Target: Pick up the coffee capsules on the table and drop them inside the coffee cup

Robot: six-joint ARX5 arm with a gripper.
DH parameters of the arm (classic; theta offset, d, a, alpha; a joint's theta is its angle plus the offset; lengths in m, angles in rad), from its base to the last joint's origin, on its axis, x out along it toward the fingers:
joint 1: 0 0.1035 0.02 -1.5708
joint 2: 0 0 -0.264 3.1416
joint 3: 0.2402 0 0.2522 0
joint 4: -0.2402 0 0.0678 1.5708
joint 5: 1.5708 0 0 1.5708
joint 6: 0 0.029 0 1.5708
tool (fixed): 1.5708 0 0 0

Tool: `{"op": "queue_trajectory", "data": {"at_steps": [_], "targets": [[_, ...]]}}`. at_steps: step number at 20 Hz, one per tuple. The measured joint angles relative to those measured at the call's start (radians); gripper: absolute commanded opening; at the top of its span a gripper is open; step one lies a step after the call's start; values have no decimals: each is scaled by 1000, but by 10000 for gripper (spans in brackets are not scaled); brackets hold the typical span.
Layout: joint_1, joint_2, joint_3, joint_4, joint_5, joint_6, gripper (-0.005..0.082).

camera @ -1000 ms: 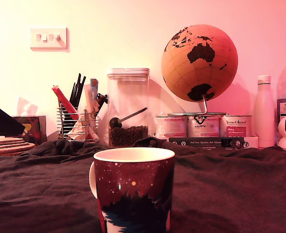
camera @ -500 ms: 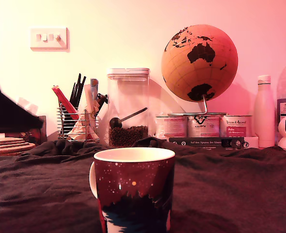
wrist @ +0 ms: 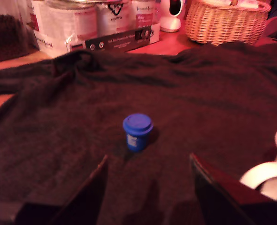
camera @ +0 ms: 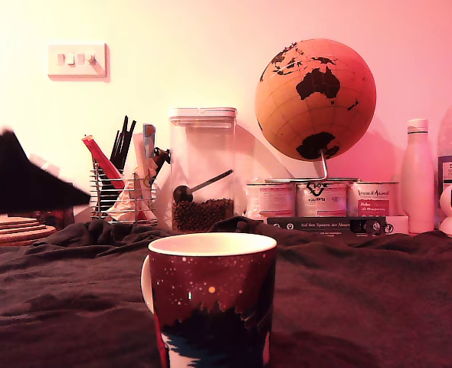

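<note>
A blue capsule (wrist: 137, 131) stands upright on the dark cloth of the table (wrist: 213, 93), lid up, just ahead of the gripper (wrist: 148, 176), whose jaws are partly open with nothing between them. The cup (camera: 211, 299) sits close by. To my eye, the arm should come down centred so both jaws straddle the capsule evenly before closing.

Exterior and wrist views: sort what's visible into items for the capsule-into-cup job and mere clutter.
Job items:
- blue capsule, upright on the dark cloth
- starry red mug
- gripper, jaws apart

Clutter:
- globe
- coffee bean jar
- pale tins
- utensil rack
- white bottle
- wicker basket
</note>
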Motion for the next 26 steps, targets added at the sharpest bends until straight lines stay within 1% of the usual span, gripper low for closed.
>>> {"op": "queue_trajectory", "data": {"at_steps": [2, 3, 4, 5, 6, 9, 10, 13, 18, 20, 22, 25, 26], "targets": [[-15, 74, -2, 77, 0, -5, 499], [-23, 105, -3, 121, 0, -26, 499], [-29, 133, -4, 167, -5, -26, 499], [-34, 154, -4, 203, -13, -53, 499], [-40, 174, -4, 243, -24, -58, 499], [-56, 239, -3, 293, -39, -70, 499], [-63, 259, 2, 293, -46, -77, 499], [-89, 311, 42, 294, -53, -79, 499], [-112, 396, 122, 292, -87, -74, 499], [-114, 418, 152, 259, -98, -72, 499], [-116, 435, 184, 229, -105, -58, 499], [-130, 455, 238, 167, -106, -55, 499], [-138, 458, 254, 142, -106, -47, 499]]}}
